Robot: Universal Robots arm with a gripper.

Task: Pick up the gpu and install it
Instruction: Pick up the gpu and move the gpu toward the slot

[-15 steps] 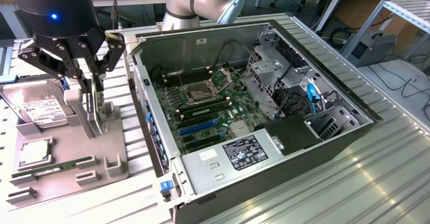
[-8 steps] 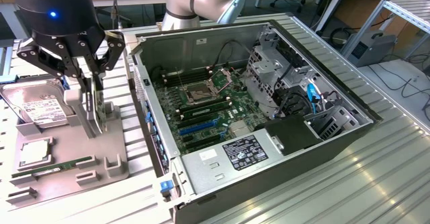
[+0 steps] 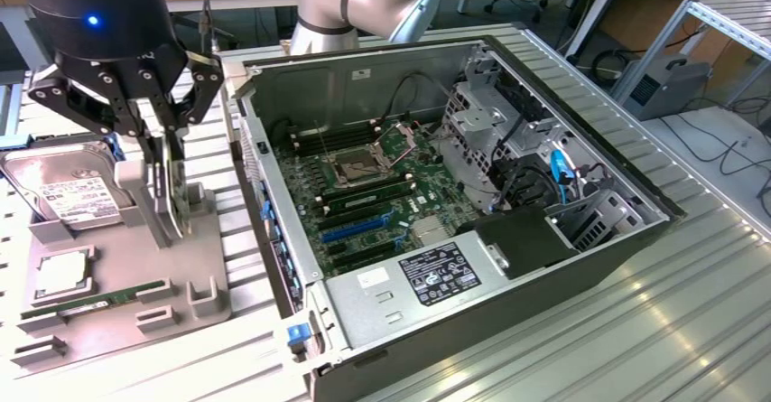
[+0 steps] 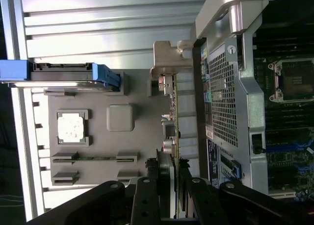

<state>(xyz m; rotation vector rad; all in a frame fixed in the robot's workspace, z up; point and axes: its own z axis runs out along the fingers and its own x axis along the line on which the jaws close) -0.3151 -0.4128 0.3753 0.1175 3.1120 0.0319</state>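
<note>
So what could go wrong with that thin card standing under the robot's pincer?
The gpu stands on its edge in the grey tray, with the pincer right at it. A crooked lift might tip it or drop it. The computer case sits close beside the card, so its metal bracket could bump the case on the way over.

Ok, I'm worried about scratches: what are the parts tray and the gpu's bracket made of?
The parts tray looks like matte grey plastic: dull, uniform, no glints. The gpu's bracket looks like bare silvery sheet metal, folded at its end.
</note>
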